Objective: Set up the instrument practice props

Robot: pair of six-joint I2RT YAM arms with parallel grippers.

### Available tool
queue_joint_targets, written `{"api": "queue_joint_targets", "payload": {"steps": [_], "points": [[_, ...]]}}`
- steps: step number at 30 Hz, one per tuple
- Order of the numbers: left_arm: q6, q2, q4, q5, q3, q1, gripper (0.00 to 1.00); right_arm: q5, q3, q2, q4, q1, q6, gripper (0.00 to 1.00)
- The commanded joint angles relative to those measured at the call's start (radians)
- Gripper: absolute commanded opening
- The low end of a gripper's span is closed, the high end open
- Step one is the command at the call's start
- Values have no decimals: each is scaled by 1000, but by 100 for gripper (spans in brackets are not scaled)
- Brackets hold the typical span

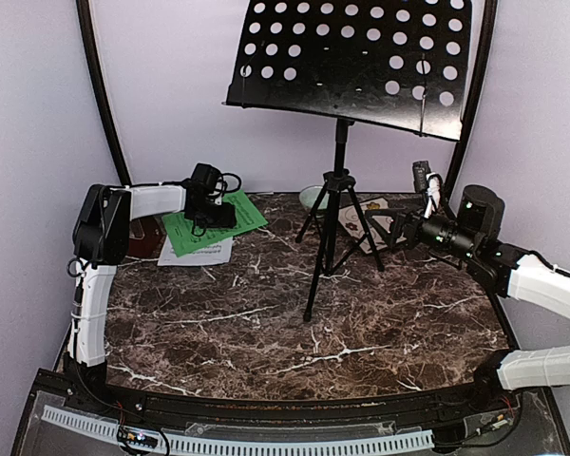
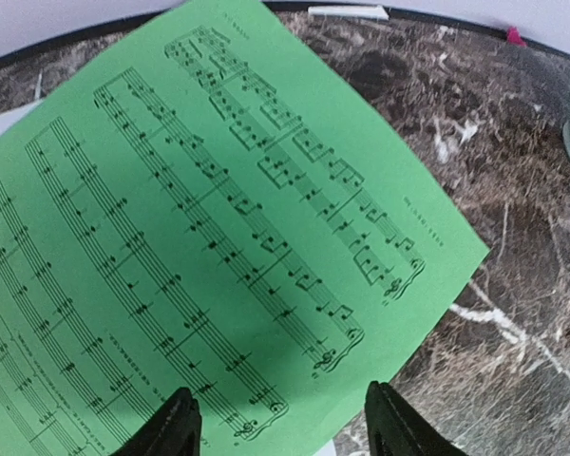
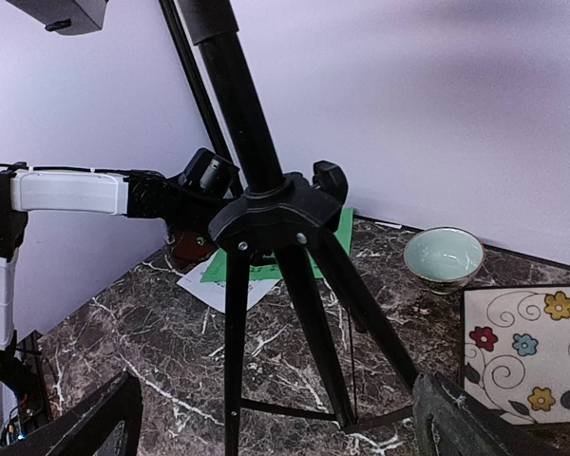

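While left pincer gapes over green sheet, right pincer apart, facing tubular tripod.

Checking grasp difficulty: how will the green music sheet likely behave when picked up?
The green sheet lies flat and thin, partly over the white sheet, so it would probably droop if lifted by one edge. Being light, paper on paper, it may slide when pushed rather than lift.

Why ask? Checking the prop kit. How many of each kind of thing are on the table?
Music stand: 1
Sheets of music: 2, green sheet and white sheet
Metronome, partly hidden: 1
Bowl: 1
Tile: 1
Total: 6
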State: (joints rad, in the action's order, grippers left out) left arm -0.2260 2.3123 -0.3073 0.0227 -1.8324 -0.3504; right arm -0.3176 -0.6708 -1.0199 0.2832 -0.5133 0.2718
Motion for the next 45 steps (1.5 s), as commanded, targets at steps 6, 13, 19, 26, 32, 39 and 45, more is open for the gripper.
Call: {"api": "queue_joint_targets", "payload": {"steps": [6, 13, 19, 26, 32, 39, 45], "points": [[-5, -37, -86, 70, 73, -4, 51, -43, 20, 41, 46, -73, -27, 100], [-63, -164, -6, 89, 369, -45, 42, -45, 30, 65, 78, -134, -41, 100], [-94, -277, 18, 60, 571, -171, 41, -59, 37, 61, 101, -173, -34, 100], [-149, -458, 60, 108, 902, -346, 38, -54, 19, 46, 31, -204, -59, 100], [-183, -686, 78, 139, 1041, -408, 39, -36, -4, -3, 0, -221, -86, 100], [-160, -767, 56, 129, 906, -359, 48, 11, -81, -97, -49, -288, -129, 96], [-103, -872, 42, 70, 988, -399, 51, 17, -87, -148, -86, -358, -192, 89]]}}
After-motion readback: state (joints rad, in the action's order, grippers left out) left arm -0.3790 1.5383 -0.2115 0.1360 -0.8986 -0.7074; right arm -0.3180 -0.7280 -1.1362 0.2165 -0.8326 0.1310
